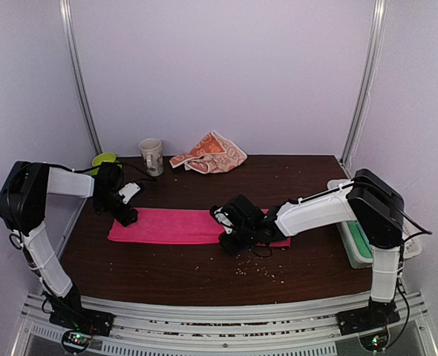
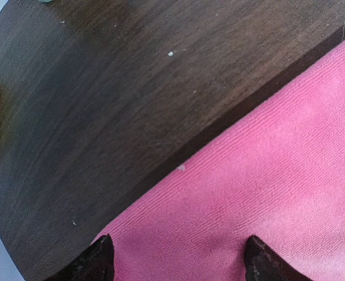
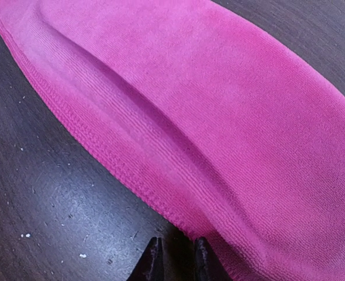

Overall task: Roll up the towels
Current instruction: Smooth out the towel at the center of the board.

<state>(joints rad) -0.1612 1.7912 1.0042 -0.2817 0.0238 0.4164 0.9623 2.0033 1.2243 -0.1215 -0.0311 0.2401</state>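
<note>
Surface (image 1: pixel 204 274) of dark wood is carrying scattered pale crumbs.

1. Far left: a green object (image 1: pixel 104 159) is sitting at the back edge, partly hidden behind the left arm. Its kind cannot be told.
2. Left jaws are standing wide apart, with the fingertips (image 2: pixel 99 260) pointing down over the left end of the hot pink towel (image 1: pixel 171 225) (image 2: pixel 266 193), near its far corner. Whether they are touching the cloth cannot be told.
3. A pale mug (image 1: pixel 152 156) is standing upright near the back wall.
4. The hot pink towel is lying flat as a long strip across the middle of the surface, running left to right.
5. The orange-peach towel (image 1: pixel 210 154) with white prints is lying crumpled at the back edge, just right of the mug and well apart from the pink one.
6. Right jaws are standing narrow, with the fingertips (image 3: pixel 152 260) nearly together at the pink towel's near hem, a little right of its middle. A long raised fold is running along the cloth there. Whether any fabric is being pinched cannot be told.
7. Far right: a white tray (image 1: pixel 344 236) with green contents is sitting at the surface's edge.
</note>
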